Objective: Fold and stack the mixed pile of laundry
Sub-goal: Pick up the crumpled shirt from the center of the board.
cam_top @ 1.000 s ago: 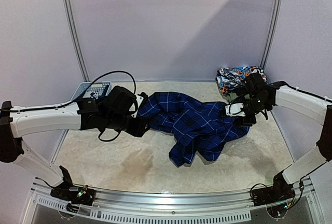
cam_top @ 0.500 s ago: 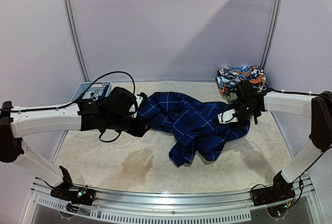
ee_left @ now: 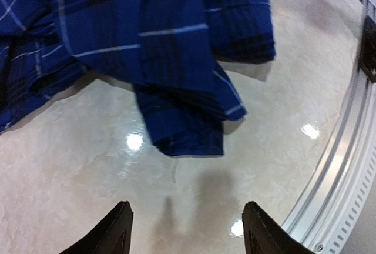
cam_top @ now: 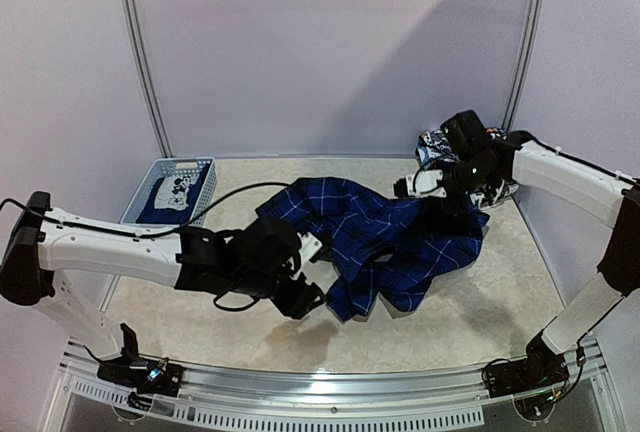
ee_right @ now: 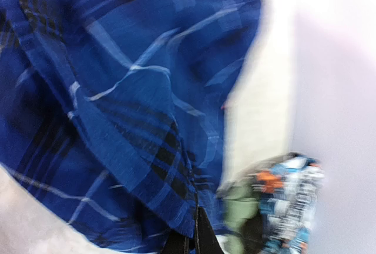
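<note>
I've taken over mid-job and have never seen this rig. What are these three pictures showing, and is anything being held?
You have two white robot arms bolted at the near edge of a table, each ending in a two-finger gripper. The wide picture comes from a fixed camera above and behind them. The other two come from cameras on the wrists, looking past each arm's own fingers.

On the table lies a crumpled blue plaid shirt. At the back left stands a light-blue basket with a navy T-shirt in it. At the back right sits a bunched, colourful patterned garment.

The left gripper is open and empty, above bare table just short of the shirt's near corner. The right gripper is shut on an edge of the shirt at its far right side; that wrist picture is blurred.
</note>
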You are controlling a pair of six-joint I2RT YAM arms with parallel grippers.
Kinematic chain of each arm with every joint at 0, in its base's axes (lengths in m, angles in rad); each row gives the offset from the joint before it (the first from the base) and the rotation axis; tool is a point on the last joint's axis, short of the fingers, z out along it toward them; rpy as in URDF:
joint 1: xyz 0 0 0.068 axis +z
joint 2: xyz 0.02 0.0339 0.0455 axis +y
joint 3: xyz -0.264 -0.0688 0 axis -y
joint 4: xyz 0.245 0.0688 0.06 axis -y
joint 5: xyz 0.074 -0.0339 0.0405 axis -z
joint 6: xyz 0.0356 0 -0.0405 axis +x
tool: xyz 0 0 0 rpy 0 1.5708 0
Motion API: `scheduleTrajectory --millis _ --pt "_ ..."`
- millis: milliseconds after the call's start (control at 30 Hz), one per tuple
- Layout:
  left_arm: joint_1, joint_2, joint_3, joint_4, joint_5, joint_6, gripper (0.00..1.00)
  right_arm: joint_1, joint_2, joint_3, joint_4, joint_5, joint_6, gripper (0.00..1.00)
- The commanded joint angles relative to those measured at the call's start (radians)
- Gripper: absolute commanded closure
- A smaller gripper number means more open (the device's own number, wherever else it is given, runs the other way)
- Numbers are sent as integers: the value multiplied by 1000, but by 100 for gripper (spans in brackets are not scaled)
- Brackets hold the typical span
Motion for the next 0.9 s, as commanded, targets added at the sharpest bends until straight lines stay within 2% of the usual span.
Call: scheduleTrajectory --millis 0,133,333,433,700,800,833,867 --pt "-53 84 -7 133 -58 50 34 6 -21 176 -195 -74 189 100" --pt "-62 229 90 106 -174 7 34 6 7 246 -234 -86 272 100" --pt "-61 396 217 43 -272 -37 35 6 8 247 -228 -60 311 100" --pt "-52 443 242 32 -279 -39 37 5 1 239 -229 -59 317 100" --pt "-18 472 233 37 -240 -50 63 5 -17 205 -211 -71 336 100" --pt "7 476 223 47 -170 -61 67 5 -12 201 -207 -79 350 100" --pt "14 479 222 50 -144 -65 73 5 -11 199 -204 -79 353 100" --pt "23 481 219 57 -108 -62 86 5 -9 197 -202 -79 357 100"
